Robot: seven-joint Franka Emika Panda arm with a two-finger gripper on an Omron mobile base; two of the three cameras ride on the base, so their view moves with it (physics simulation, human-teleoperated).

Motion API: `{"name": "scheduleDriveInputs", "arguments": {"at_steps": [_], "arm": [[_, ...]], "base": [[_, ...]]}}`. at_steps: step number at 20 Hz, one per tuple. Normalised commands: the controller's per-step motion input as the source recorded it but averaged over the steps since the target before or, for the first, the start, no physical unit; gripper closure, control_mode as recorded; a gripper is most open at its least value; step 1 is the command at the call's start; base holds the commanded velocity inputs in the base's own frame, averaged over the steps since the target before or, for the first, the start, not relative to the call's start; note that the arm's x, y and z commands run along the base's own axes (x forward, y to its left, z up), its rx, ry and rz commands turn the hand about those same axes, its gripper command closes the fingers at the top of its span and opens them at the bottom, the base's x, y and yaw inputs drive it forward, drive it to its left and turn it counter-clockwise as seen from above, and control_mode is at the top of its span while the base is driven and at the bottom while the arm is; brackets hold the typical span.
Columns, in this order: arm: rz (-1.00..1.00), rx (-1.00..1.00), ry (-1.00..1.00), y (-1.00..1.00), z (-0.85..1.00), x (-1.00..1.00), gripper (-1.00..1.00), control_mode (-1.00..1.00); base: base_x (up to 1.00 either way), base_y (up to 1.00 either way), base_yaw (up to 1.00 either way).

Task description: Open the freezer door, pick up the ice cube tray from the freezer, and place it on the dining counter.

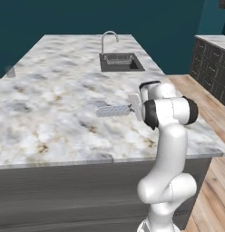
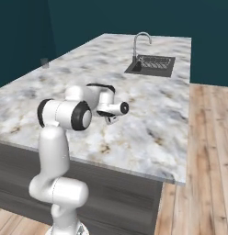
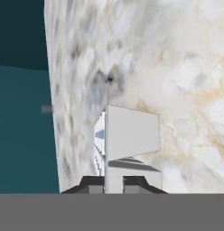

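counter: dining counter [image 1: 55, 104], white-grey marble with brown veins, dark grey base | inset: sink [image 1: 121, 62] with curved faucet [image 1: 109, 40] at far end | on top: small grey object [image 1: 10, 71] near far-left edge

1. Teal wall [image 1: 64, 18] stands behind.
2. Wooden plank floor [image 2: 208, 151] runs alongside.
3. Dark drawer cabinet [image 1: 209, 68] with a marble top stands at the far right.
4. Small grey object [image 2: 44, 63], too small to identify, sits near the far edge.

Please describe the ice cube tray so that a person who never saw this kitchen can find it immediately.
Look at the large marble dining counter with the inset sink at its far end. Nearer than the sink, beside the white arm, the tool is shut on the ice cube tray, a small pale rectangle with a grid of little cells.
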Motion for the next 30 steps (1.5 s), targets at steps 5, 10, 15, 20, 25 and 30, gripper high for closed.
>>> {"name": "scheduleDriveInputs", "arguments": {"at_steps": [5, 10, 15, 20, 25, 30], "arm": [[0.05, 0.00, 0.00, 0.00, -0.31, 0.10, 1.00, -1.00], [0.04, 0.00, 0.00, 0.00, -0.20, 0.20, 1.00, -1.00], [0.01, 0.00, 0.00, 0.00, -0.10, 0.18, -1.00, -1.00], [0.00, 0.00, 0.00, 0.00, 0.00, 0.01, -1.00, -1.00], [0.00, -0.06, 0.02, 0.00, 0.00, 0.21, -1.00, -1.00], [0.00, -0.17, 0.04, -0.03, 0.05, 0.05, -1.00, -1.00]], "base": [[0.00, 0.00, 0.00], [0.00, 0.00, 0.00], [0.00, 0.00, 0.00], [0.00, 0.00, 0.00], [0.00, 0.00, 0.00], [0.00, 0.00, 0.00]]}}
